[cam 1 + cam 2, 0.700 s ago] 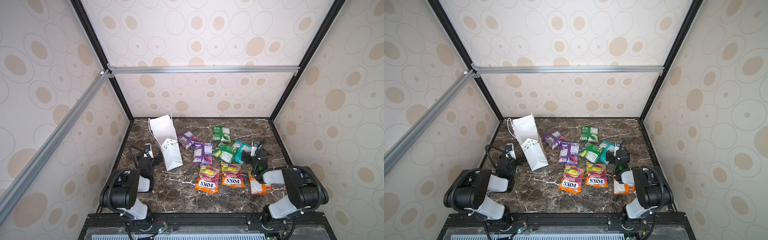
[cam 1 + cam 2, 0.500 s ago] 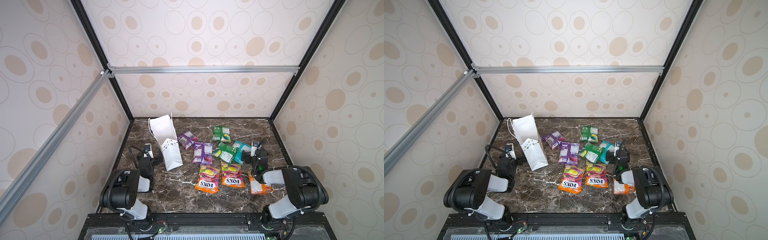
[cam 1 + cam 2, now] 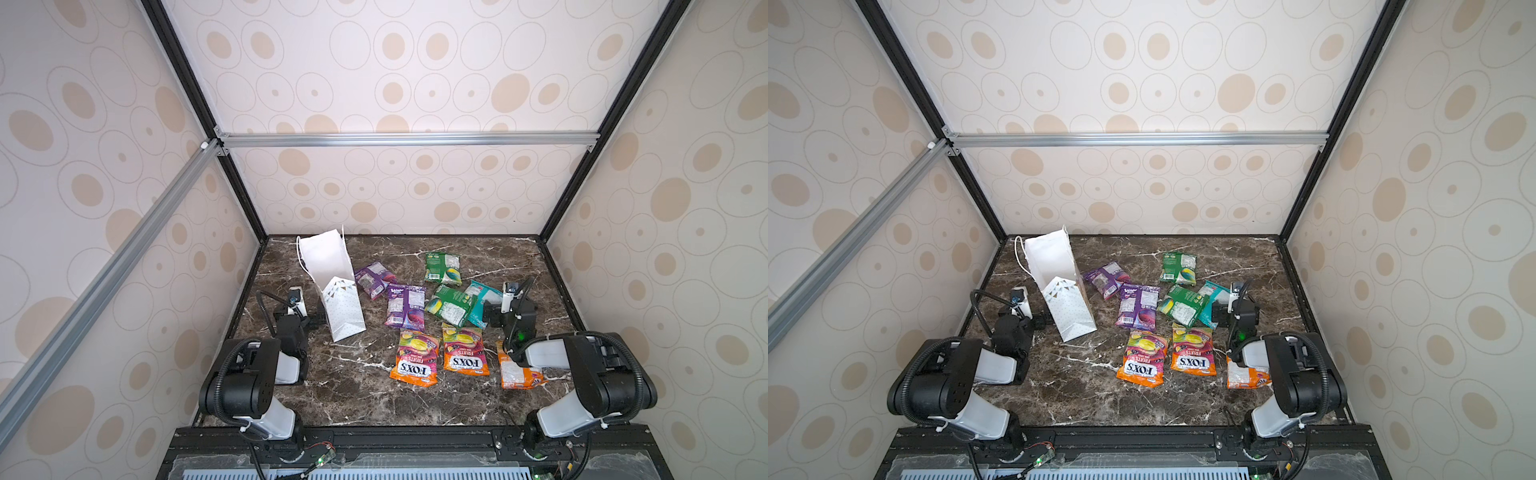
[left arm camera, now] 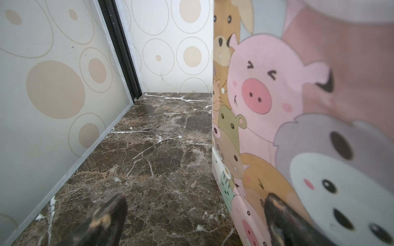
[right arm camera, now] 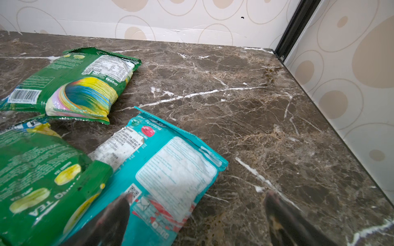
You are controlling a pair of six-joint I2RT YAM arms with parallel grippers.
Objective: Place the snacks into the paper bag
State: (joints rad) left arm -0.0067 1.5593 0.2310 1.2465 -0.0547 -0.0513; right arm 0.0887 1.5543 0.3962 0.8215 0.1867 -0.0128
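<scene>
**Both arms stand poised at the start of the packing job.** The paper bag (image 3: pixel 332 286) stands on the left side of the marble table (image 3: pixel 353 399), mouth up and leaning slightly. The snacks (image 3: pixel 451 305) lie spread to its right: two purple packets (image 3: pixel 405 307) nearest the bag, two green packets (image 3: pixel 1178 268) and a teal packet (image 3: pixel 484 297) farther right, and three orange packets (image 3: pixel 415 359) along the near side. No packet shows inside the bag, though its bottom is hidden.

The left gripper (image 3: pixel 313 320) sits low just beside the bag's left face, jaws spread wide and empty. In the left wrist view one finger (image 4: pixel 281 215) lies against or just short of the printed paper; which cannot be told. The right gripper (image 5: pixel 197 204) hovers low at the teal packet's near right edge, jaws likewise wide and holding nothing, one finger over the foil and one over bare marble.

The first pick is yet to be made. The next move likely calls for the right jaws to drop, pinch that slippery edge and carry it left to the bag's mouth.
</scene>
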